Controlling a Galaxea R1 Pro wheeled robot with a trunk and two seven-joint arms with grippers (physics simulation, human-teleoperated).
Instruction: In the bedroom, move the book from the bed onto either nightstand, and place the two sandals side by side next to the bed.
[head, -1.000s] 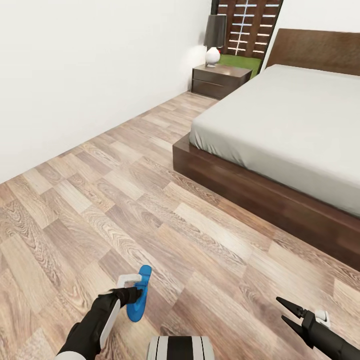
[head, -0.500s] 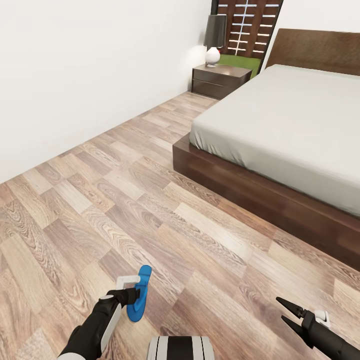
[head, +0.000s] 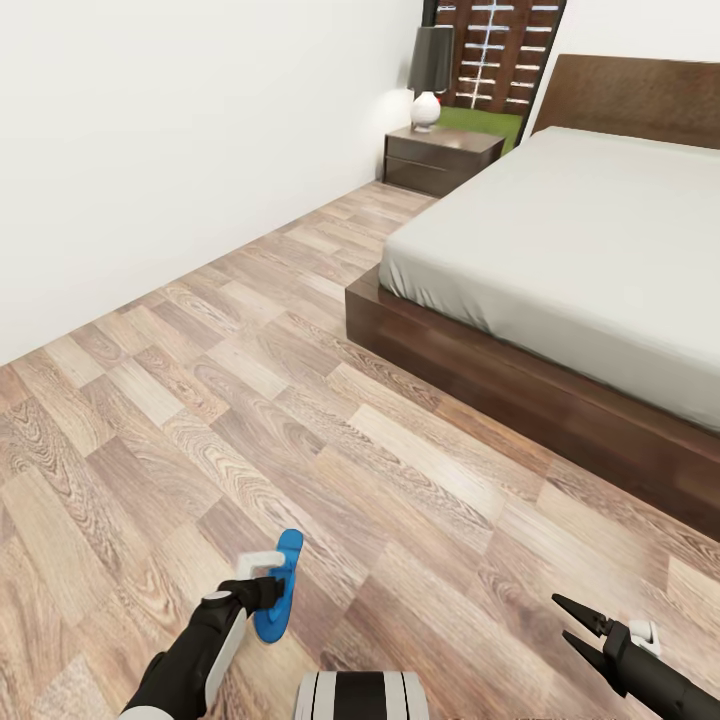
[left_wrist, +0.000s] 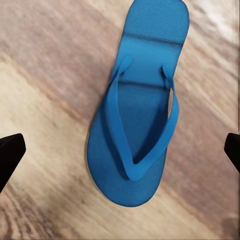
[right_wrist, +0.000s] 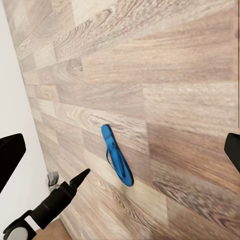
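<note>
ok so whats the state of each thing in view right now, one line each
sandal: flat on the wood floor, strap side up, not gripped
left gripper: open, hovering over the sandal
right gripper: open, holding nothing
bed: mattress bare where it shows, no book on that part
nightstand: drawers shut, a lamp standing on top

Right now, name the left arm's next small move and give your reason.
Probably lower the left gripper straight down onto the sandal. The left wrist view shows the sandal lying flat on the wooden floor, centred between the spread fingertips, with nothing gripped. Closing on it would likely come next.
</note>
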